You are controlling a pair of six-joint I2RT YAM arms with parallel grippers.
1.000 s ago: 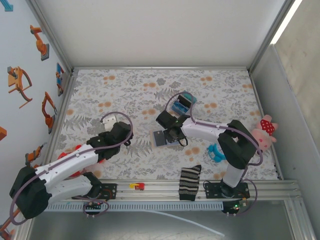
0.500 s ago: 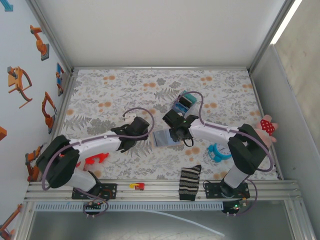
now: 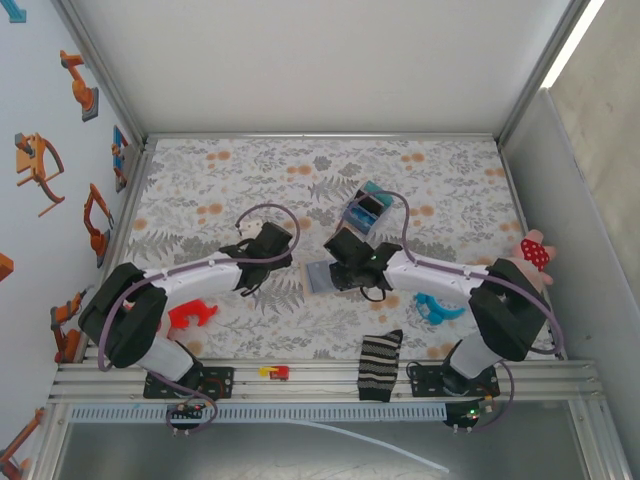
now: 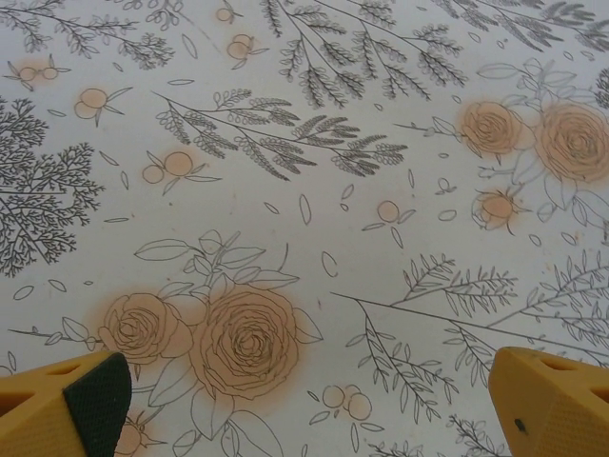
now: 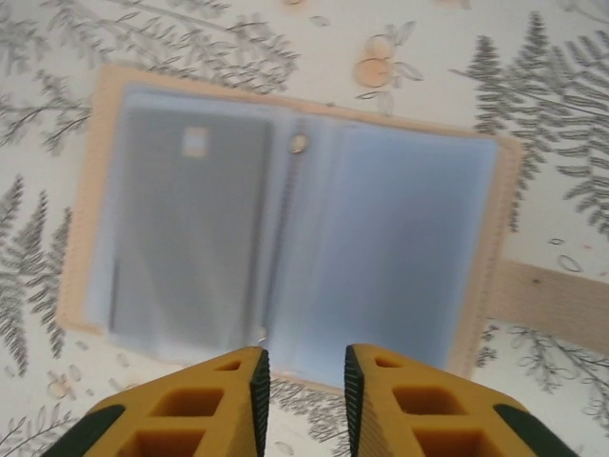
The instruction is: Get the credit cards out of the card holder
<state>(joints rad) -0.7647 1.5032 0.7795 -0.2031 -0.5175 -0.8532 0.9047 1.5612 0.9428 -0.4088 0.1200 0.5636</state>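
Lying open: tan card holder [image 5: 295, 219] | left claw [image 4: 304, 386] wide | right claw [image 5: 303, 369] ajar

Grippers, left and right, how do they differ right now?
The left gripper is wide open; the right gripper shows only a narrow gap. The left gripper hangs over bare cloth; the right gripper hangs at the edge of the open card holder. Both have yellow fingers and hold nothing.

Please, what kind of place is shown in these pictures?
Probably a robot test cell in a lab: the left arm and right arm are bolted to an aluminium rail, white panels wall in the floral tablecloth, and unrelated props lie about, such as a striped sock and a plush toy.
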